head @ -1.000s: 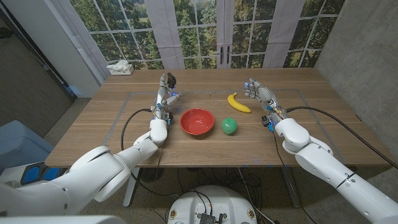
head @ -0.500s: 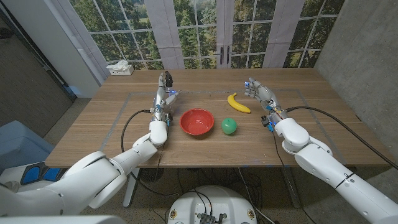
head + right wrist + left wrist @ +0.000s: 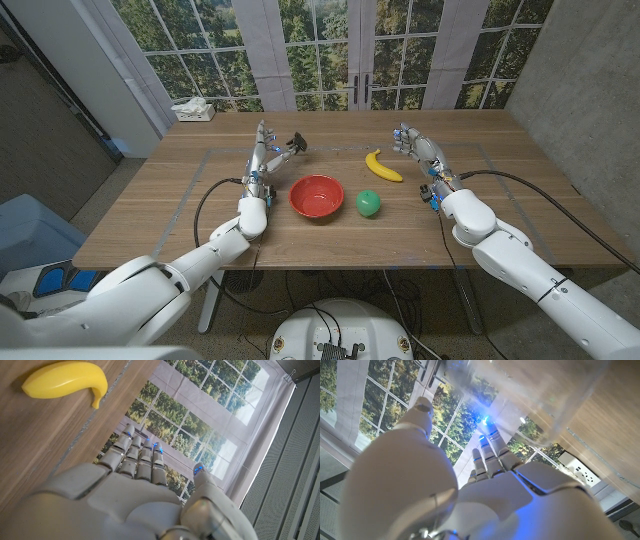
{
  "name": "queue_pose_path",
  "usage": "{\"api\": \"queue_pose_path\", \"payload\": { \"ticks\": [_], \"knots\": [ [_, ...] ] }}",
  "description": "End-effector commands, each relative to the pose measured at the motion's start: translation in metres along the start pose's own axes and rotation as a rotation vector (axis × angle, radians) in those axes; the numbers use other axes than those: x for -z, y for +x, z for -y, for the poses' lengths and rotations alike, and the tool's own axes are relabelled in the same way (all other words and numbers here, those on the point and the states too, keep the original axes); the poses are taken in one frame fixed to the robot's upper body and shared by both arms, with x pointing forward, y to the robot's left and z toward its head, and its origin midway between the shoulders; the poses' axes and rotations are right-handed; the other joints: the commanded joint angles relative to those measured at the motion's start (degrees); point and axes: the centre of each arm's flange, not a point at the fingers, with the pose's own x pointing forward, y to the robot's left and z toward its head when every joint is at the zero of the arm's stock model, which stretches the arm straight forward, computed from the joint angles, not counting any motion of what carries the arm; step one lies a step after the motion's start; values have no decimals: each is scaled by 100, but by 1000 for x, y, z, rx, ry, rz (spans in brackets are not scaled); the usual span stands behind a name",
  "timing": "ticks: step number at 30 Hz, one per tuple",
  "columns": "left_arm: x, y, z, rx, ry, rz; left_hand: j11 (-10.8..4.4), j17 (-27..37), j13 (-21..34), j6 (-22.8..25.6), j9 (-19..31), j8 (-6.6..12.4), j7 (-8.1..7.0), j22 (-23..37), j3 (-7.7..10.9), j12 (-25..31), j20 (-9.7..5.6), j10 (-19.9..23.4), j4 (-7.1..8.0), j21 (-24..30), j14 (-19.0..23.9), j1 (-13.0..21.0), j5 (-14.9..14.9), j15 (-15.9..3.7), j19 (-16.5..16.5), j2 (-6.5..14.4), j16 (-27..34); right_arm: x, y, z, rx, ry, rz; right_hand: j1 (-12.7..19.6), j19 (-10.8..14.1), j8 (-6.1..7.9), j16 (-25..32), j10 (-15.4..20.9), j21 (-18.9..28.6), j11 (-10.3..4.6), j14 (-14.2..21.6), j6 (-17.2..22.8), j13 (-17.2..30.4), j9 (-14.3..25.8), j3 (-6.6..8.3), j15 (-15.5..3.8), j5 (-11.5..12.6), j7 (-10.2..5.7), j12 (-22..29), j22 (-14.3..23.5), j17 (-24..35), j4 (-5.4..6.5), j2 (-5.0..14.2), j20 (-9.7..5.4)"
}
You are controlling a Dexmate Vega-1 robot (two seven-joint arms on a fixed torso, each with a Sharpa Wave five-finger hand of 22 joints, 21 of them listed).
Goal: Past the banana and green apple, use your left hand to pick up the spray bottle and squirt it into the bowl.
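The clear spray bottle (image 3: 288,147) with a black trigger head is tipped over toward the red bowl (image 3: 317,195), its head pointing right, just beside my left hand (image 3: 260,152). That hand's fingers point straight forward and apart. In the left wrist view the bottle (image 3: 535,395) is a blurred clear shape past the outstretched fingers (image 3: 490,457) of my left hand (image 3: 520,495). The green apple (image 3: 369,203) sits right of the bowl, and the banana (image 3: 383,166) lies behind it. My right hand (image 3: 413,146) holds nothing, fingers apart, just right of the banana (image 3: 65,382).
A white tissue box (image 3: 193,110) stands at the table's far left corner. A taped outline (image 3: 200,170) marks the work area on the wooden table. Black cables run along both forearms. Windows rise behind the far edge.
The bottle stood upright in my left hand's grip before. Now it has tipped right toward the bowl, and the left fingers have straightened. The right hand has not moved.
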Motion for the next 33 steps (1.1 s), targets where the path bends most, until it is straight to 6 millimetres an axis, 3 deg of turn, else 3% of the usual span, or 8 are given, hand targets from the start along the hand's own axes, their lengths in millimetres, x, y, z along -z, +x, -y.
{"api": "queue_pose_path", "payload": {
  "ticks": [1,2,6,13,19,24,33],
  "knots": [
    [0,-27,-8,-6,18,10,10,-50,-9,-524,12,40,-67,22,-89,-106,-520,-164,19,-81,-117,-156,-29,-752,-36,12,-36,-3,4,0,-4,-11,13,-31,29,5,41,-25,-16,-10,52,0,-5,14,10,33,-17,9,17,35,10,-23,47,11],
    [0,-28,-9,-8,13,6,31,-98,-27,-538,15,56,-94,24,-152,-213,-461,-296,42,-162,-200,-271,-41,-717,-89,7,-66,-3,5,0,-3,-9,12,-32,30,6,41,-23,-17,-11,51,2,-5,14,10,35,-17,2,18,35,10,-23,46,12],
    [-3,-28,-15,-23,-14,3,54,-317,-113,-586,19,110,-260,28,-327,-666,4,-748,86,-525,-560,-624,-29,-480,-308,86,-218,-4,6,0,-5,-14,14,-34,32,5,43,-21,-21,-2,52,0,-5,14,10,32,-17,4,19,35,12,-23,46,12],
    [-14,-23,-31,-32,-90,27,55,-488,-163,-590,16,150,-483,36,-497,-1048,362,-998,188,-935,-971,-1076,-20,-263,-666,183,-392,-4,10,-1,-10,-15,13,-39,36,6,38,-23,-34,0,36,1,-5,14,9,33,-18,8,18,35,15,-25,41,10],
    [-26,-19,-44,-25,-135,47,52,-561,-171,-560,11,176,-613,43,-600,-1257,340,-1091,264,-1200,-1261,-1388,-8,-241,-923,245,-503,-2,11,-1,-12,-9,14,-43,36,6,39,-25,-45,8,37,1,-5,14,8,46,-18,10,17,35,16,-28,35,13],
    [-34,-15,-54,20,-173,64,59,-609,-175,-453,2,213,-807,49,-688,-1415,326,-1103,339,-1421,-1509,-1680,8,-197,-1128,297,-581,0,10,-1,-3,-7,22,-53,38,5,26,-49,-55,16,12,-1,-6,13,-1,59,-21,23,7,35,13,-31,15,26],
    [-51,-11,-73,67,-233,97,16,-660,-181,-286,-13,243,-913,55,-755,-1602,203,-1133,419,-1655,-1857,-1979,21,-142,-1329,396,-674,7,8,4,23,8,45,-106,-19,-21,-41,-208,-116,-7,-133,-63,-10,11,-41,53,-26,-66,-47,34,-1,-39,-56,33]
  ]
}}
